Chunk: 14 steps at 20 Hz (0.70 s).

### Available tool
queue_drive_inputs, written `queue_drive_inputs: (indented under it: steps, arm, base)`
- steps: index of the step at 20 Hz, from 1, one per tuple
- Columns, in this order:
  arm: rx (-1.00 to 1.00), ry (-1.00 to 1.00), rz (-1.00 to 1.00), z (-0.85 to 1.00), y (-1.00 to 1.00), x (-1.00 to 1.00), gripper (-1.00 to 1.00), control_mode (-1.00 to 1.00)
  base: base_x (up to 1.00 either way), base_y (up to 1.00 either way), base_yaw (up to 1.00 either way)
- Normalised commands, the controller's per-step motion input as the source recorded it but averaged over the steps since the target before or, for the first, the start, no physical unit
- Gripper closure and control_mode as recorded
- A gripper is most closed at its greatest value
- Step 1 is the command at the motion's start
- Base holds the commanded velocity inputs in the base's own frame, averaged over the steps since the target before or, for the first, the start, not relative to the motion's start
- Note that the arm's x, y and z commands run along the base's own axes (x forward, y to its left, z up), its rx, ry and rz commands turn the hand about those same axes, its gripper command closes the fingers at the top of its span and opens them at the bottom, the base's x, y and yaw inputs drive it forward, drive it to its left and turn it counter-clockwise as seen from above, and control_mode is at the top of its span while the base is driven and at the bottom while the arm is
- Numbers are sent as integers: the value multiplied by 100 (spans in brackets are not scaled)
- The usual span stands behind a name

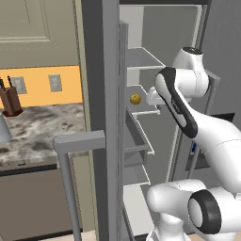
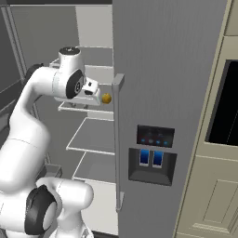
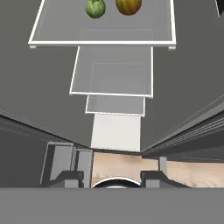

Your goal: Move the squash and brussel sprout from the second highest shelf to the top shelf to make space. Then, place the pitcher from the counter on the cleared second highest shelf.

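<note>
The yellow-orange squash [image 1: 135,99] [image 2: 106,98] [image 3: 128,5] lies on the second highest shelf [image 3: 103,42] inside the open fridge. The light-green brussel sprout [image 3: 95,8] sits just beside it on the same panel. My gripper [image 3: 111,178] hovers close in front of the two, above that shelf's front edge and pointing down past it. Its fingertips stand apart with nothing between them. The top shelf [image 1: 142,60] [image 2: 95,69] is bare, level with my arm's upper joint. At the far left edge, the pale pitcher [image 1: 2,128] stands on the speckled counter [image 1: 44,129].
Lower fridge shelves [image 3: 113,81] step down beneath the gripper. The fridge doors [image 1: 106,117] [image 2: 162,93] flank the opening on both sides. A brown knife block [image 1: 10,101] stands on the counter by the orange wall. Door bins [image 1: 136,141] hang on the left door.
</note>
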Motion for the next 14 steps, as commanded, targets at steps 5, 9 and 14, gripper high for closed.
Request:
queue_drive_inputs:
  steps: [5, 9, 14]
  arm:
    - [0, -15, 1, -3, 1, 0, -100, -100]
    - [0, -32, 0, -30, 5, 0, -100, -100]
    - [0, -19, 0, -35, 7, 7, -100, -100]
  base:
    - [0, 0, 0]
    - [0, 0, 0]
    - [0, 0, 0]
